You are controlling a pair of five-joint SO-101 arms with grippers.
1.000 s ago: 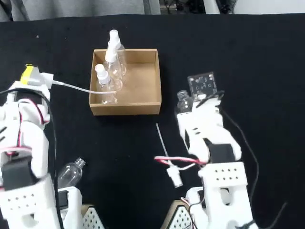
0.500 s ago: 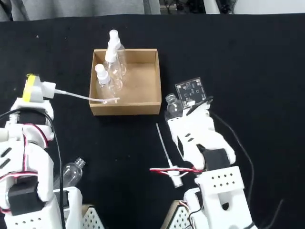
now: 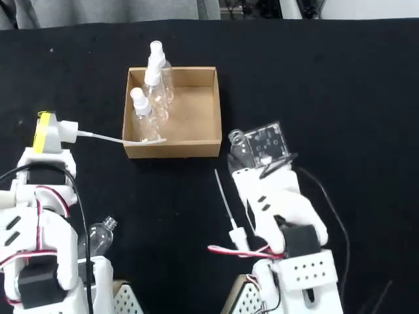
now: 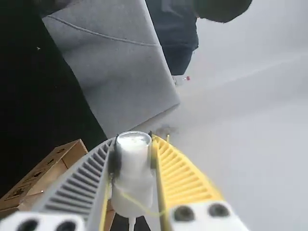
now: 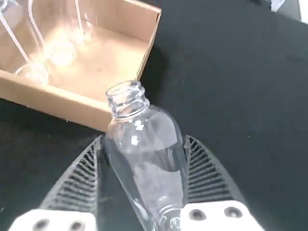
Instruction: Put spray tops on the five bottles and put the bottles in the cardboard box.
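The left gripper (image 4: 132,144) is clamped on a white spray top (image 4: 131,179), held up near the table's (image 3: 340,85) left edge, and the top's thin tube stretches over the front wall of the cardboard box (image 3: 173,149). The right gripper (image 5: 144,142) is closed around a clear open-necked bottle (image 5: 147,154), its neck pointing at the box's near right corner, just beside it. The box sits toward the far edge, left of the middle, with three capped bottles (image 3: 152,88) standing along its left side. An uncapped bottle (image 3: 98,235) lies near the front edge by the left arm's base. A second spray top (image 3: 239,237) lies by the right arm.
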